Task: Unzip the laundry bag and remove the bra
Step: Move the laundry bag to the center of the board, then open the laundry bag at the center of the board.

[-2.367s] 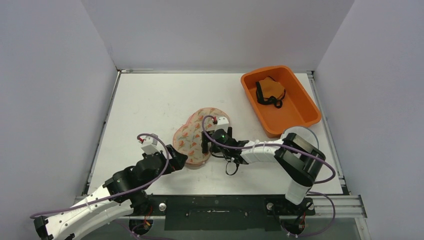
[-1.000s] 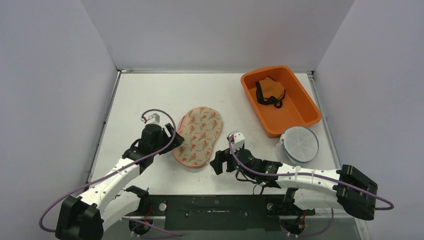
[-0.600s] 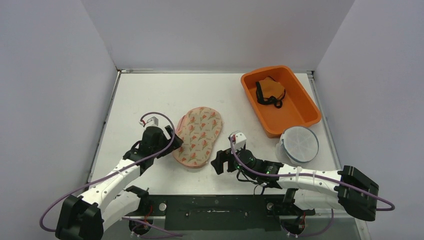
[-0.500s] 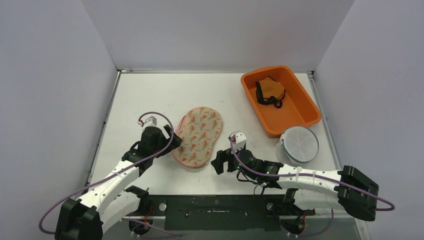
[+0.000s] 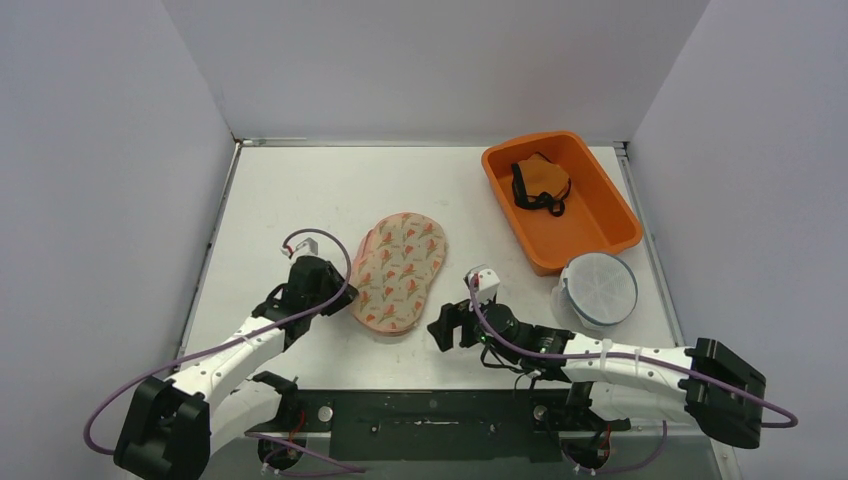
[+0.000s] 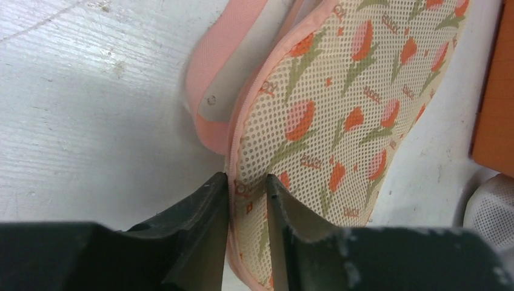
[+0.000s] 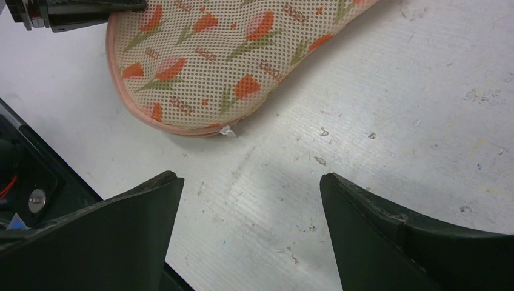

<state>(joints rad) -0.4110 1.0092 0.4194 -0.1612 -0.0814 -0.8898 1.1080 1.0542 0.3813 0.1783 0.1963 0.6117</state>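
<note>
Since your right gripper (image 7: 250,182) hangs wide apart just short of the zipper pull (image 7: 228,131), it's free to tug. Your left gripper (image 6: 247,182) is clamped on the rim of the laundry bag (image 5: 400,270) mid-table, likely as an anchor. Beyond, a bra-like garment (image 5: 540,185) lies in the orange bin (image 5: 590,215).

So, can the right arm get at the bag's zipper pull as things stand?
Probably yes. The zipper pull sticks out from the laundry bag onto bare table, the open right gripper faces it with nothing between, and the left gripper pinches another edge.
</note>
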